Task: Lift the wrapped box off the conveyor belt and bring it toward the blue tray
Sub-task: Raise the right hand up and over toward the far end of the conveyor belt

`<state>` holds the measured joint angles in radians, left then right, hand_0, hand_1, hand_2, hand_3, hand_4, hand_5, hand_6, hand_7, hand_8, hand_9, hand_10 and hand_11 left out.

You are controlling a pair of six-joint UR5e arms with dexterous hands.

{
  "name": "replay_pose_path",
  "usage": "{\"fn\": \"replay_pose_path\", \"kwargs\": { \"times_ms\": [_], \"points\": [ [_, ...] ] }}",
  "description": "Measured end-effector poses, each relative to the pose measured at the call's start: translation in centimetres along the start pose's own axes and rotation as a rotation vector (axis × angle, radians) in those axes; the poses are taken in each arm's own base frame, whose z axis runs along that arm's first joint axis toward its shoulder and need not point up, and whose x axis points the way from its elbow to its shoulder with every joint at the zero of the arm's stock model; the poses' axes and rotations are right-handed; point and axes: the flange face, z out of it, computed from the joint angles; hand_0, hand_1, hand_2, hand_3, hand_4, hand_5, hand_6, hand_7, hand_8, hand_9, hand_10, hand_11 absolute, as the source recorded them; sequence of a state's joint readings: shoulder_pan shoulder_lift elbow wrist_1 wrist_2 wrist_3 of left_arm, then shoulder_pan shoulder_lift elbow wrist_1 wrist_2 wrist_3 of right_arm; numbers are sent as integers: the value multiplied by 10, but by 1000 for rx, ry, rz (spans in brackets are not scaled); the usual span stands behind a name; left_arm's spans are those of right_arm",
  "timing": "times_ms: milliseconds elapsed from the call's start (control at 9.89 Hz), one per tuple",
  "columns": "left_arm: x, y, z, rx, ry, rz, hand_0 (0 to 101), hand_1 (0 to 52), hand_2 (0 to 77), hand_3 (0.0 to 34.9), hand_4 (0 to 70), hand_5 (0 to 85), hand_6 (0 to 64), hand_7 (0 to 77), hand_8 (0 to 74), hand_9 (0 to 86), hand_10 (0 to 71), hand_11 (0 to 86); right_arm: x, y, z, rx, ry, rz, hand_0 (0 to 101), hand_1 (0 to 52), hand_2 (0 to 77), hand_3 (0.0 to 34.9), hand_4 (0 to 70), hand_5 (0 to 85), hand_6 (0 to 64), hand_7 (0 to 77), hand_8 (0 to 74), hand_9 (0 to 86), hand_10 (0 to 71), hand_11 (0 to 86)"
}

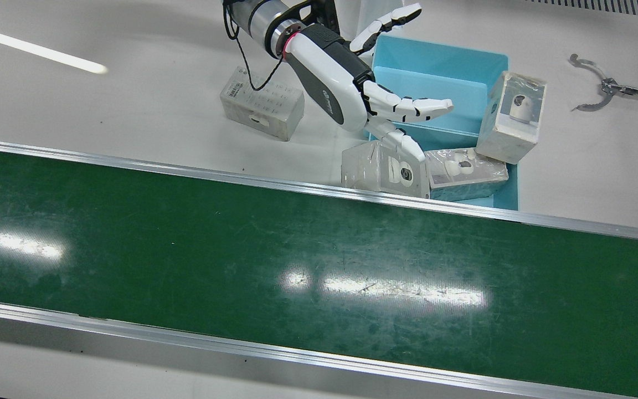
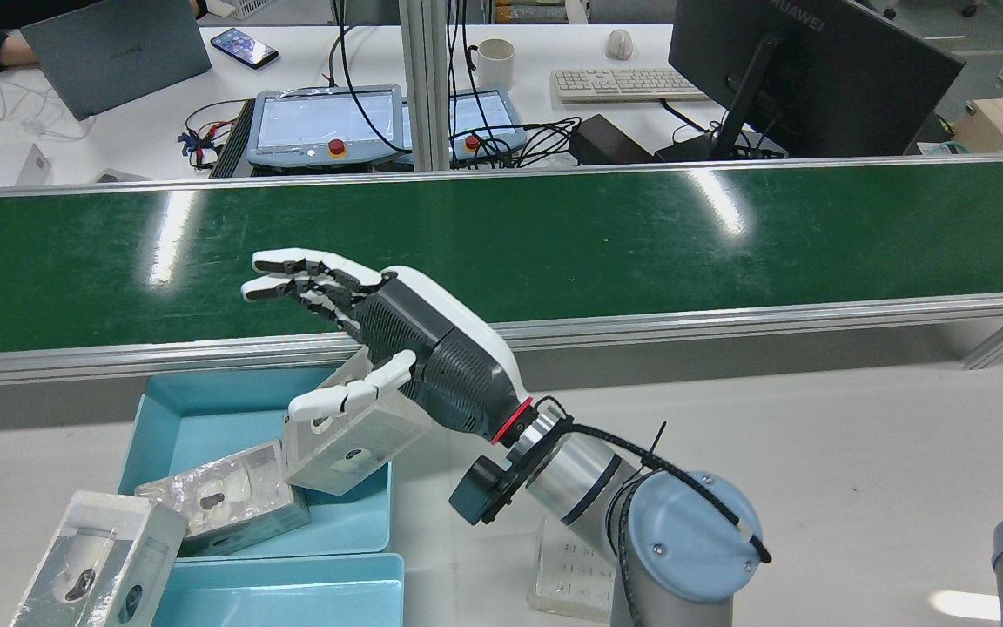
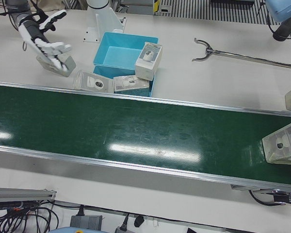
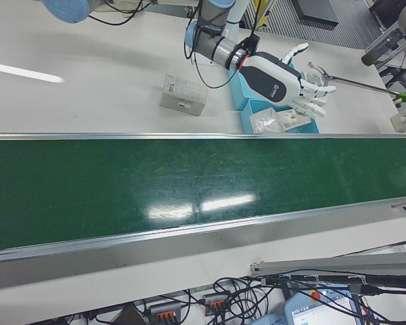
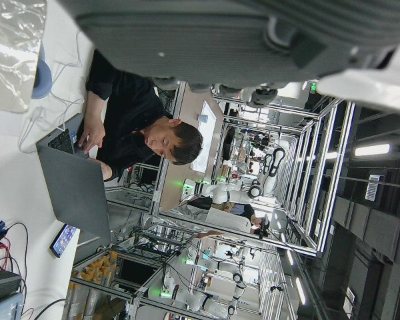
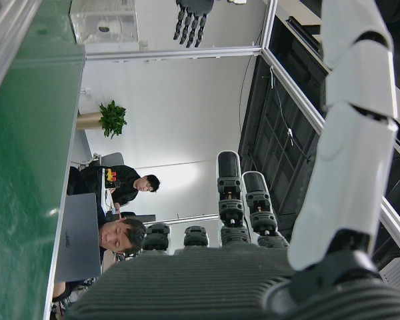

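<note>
- Beside the belt's [image 1: 186, 249] rail, on the robot's side, the box [image 1: 371, 166] sits tilted at the corner of the blue tray [image 2: 197, 418]. One end is up on the tray's rim; it is off the belt.
- The right robot hand [image 1: 352, 83] hangs just above this box, wide open, with its fingers [image 1: 427, 108] stretched flat over the tray.
- Its thumb [image 2: 345, 396] is held in the air, clear of the box. Nothing is wrapped around the box.
- A second box [image 1: 466, 172] lies flat inside the tray, just beside the first.
- A third box [image 1: 510, 116] stands tilted on the tray's rim, on the side away from the right arm.
- Another blue tray [image 2: 292, 588] adjoins the first one, on the side farther from the belt.
- A fourth box [image 1: 261, 108] rests on the tabletop [image 1: 130, 105] below the right arm's wrist, well apart from the tray.
- The left-front view shows one more wrapped box [image 3: 281, 143] on the belt near its far end, well apart from the tray.
- The left robot hand [image 6: 190, 20] appears small in the right hand view, fingers straight and apart, holding nothing.
- A metal hook tool [image 1: 596, 88] lies on the tabletop beyond the tray.
</note>
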<state>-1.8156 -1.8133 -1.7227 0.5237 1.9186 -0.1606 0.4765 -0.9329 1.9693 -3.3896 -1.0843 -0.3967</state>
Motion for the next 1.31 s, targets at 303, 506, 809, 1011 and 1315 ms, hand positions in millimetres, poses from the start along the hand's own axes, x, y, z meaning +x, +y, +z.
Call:
{"fn": "replay_pose_path", "kwargs": {
  "times_ms": [303, 506, 809, 1011, 1315],
  "points": [
    [0, 0, 0, 0, 0, 0, 0, 0, 5, 0, 0, 11, 0, 0, 0, 0, 0, 0, -102, -51, -17, 56, -54, -73, 463, 125, 169, 50, 98, 207, 131, 251, 16, 44, 5, 49],
    [0, 0, 0, 0, 0, 0, 0, 0, 11, 0, 0, 11, 0, 0, 0, 0, 5, 0, -144, -67, -30, 79, -83, -96, 464, 125, 169, 46, 98, 180, 131, 218, 16, 44, 33, 65],
    [0, 0, 0, 0, 0, 0, 0, 0, 11, 0, 0, 11, 0, 0, 0, 0, 0, 0, -181, -83, -47, 120, -106, -94, 463, 125, 158, 14, 93, 180, 93, 164, 16, 27, 27, 49],
    [0, 0, 0, 0, 0, 0, 0, 0, 5, 0, 0, 11, 0, 0, 0, 0, 5, 0, -222, -90, -57, 165, -143, -121, 462, 142, 153, 19, 60, 180, 71, 87, 16, 22, 27, 49],
    [0, 0, 0, 0, 0, 0, 0, 0, 5, 0, 0, 11, 0, 0, 0, 0, 0, 0, -260, -99, -78, 307, -178, -149, 463, 120, 38, 126, 0, 16, 0, 0, 27, 16, 0, 16]
  ]
}}
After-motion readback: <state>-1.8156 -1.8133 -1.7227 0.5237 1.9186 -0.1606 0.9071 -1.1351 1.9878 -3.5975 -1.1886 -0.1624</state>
